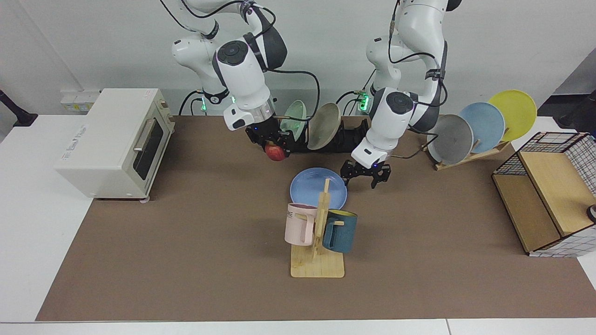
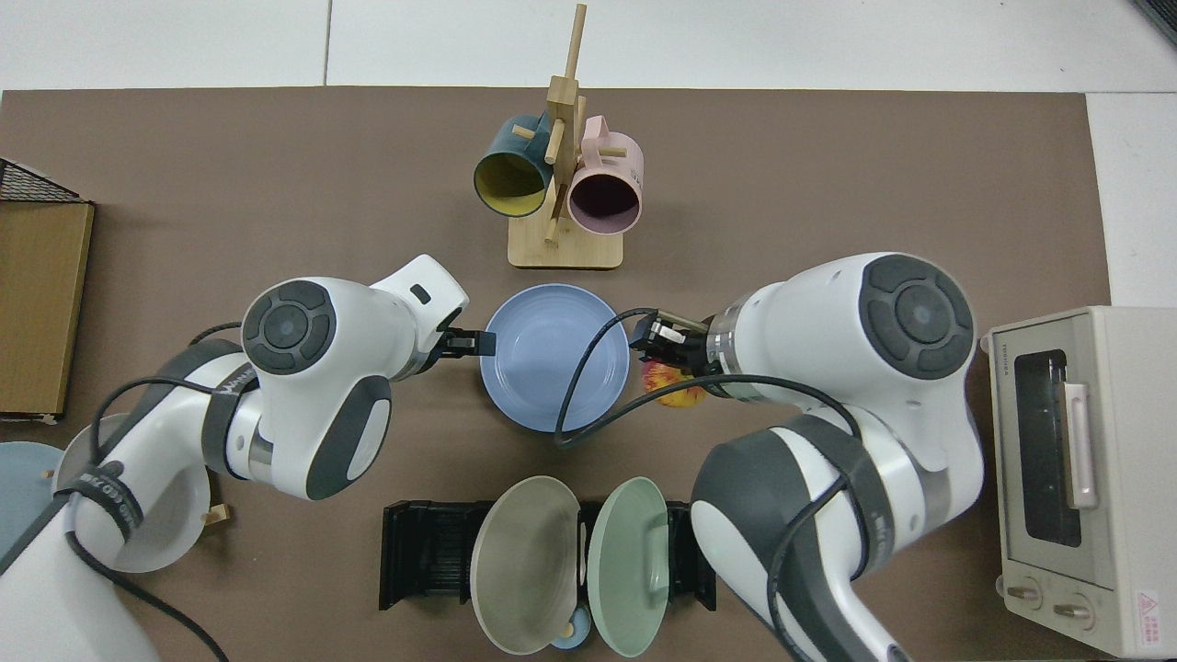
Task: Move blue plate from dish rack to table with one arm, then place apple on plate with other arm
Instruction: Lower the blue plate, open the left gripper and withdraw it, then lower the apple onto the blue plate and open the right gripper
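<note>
While the wooden mug stand (image 1: 317, 242) with its pink mug (image 1: 299, 224) and dark blue mug (image 1: 341, 231) stands nearest the facing camera on the brown mat (image 1: 186, 260) of the worktop (image 1: 28, 242), the blue plate (image 1: 311, 186) lies flat on the mat just behind it, partly hidden by the stand's post. Just beside the plate's rim, on the side of the wooden plate rack, the left claw (image 1: 365, 174) hangs with its fingers spread apart and nothing between them; in the top view the left claw (image 2: 464, 342) sits right at the plate's (image 2: 542, 368) edge, and whether it touches cannot be told. A little farther back the right claw (image 1: 272, 139) is closed on the apple (image 1: 275, 152), holding it above the mat short of the plate; from above, the apple (image 2: 674, 386) shows just beyond the plate's rim on the toaster side, with the right arm's black cable looping over the plate. Behind both claws the black dish rack (image 1: 347, 138) holds a green plate (image 1: 296, 113) and a beige plate (image 1: 323, 125) upright in its slots. To one side a white toaster oven (image 1: 111, 142) stands; to the other, a slanted wooden plate rack (image 1: 470, 156) carries a grey plate (image 1: 454, 139), a pale blue plate (image 1: 484, 123) and a yellow plate (image 1: 514, 111), near a wire-and-wood basket (image 1: 549, 195).
</note>
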You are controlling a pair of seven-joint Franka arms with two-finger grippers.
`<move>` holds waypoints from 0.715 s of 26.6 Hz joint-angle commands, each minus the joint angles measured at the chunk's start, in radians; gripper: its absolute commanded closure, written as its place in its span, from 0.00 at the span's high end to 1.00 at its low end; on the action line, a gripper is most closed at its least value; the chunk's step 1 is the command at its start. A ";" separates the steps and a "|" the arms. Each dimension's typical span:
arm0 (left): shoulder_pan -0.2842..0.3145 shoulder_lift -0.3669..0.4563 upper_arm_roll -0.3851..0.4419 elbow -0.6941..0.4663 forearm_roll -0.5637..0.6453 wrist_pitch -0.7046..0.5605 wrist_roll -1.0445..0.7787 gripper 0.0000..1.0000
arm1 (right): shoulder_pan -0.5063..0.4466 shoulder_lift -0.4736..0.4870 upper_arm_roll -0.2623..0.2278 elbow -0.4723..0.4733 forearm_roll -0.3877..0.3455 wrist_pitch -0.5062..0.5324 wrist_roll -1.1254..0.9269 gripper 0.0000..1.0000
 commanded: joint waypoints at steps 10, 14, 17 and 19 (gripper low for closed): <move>0.148 -0.193 0.011 0.151 0.036 -0.423 0.322 1.00 | 0.146 0.128 -0.006 -0.037 -0.065 0.200 0.153 0.00; 0.161 -0.193 0.013 0.199 0.036 -0.498 0.349 1.00 | 0.199 0.204 -0.006 -0.037 -0.125 0.264 0.219 0.00; 0.175 -0.199 0.011 0.199 0.034 -0.498 0.371 1.00 | 0.214 0.247 -0.006 -0.037 -0.151 0.307 0.235 0.00; 0.175 -0.199 0.011 0.199 0.033 -0.498 0.380 1.00 | 0.215 0.254 -0.006 -0.039 -0.173 0.307 0.233 0.00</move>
